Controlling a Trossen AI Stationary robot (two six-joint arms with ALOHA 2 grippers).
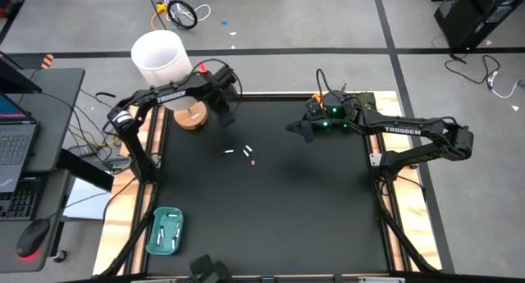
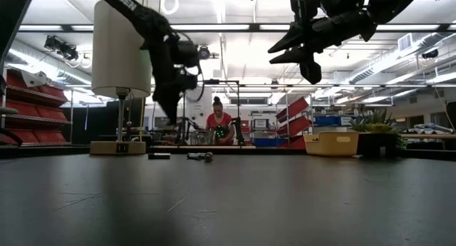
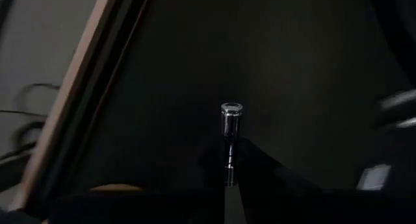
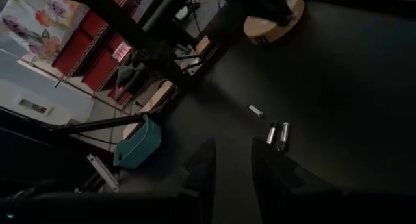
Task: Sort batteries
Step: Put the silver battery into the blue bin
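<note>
Black tabletop (image 1: 271, 201) carries a lamp (image 1: 164, 66) at eleven o'clock, a teal tray (image 1: 165, 231) at seven. Left gripper (image 1: 225, 112), raised beside the lamp, pinches one battery (image 3: 230, 130). Three batteries (image 1: 242, 154) lie centrally. Right gripper (image 1: 297, 127) hovers part-open, empty.

White "TROSSEN" lettering on the right arm (image 1: 410, 132); the same lettering on the left arm (image 1: 168, 95).
</note>
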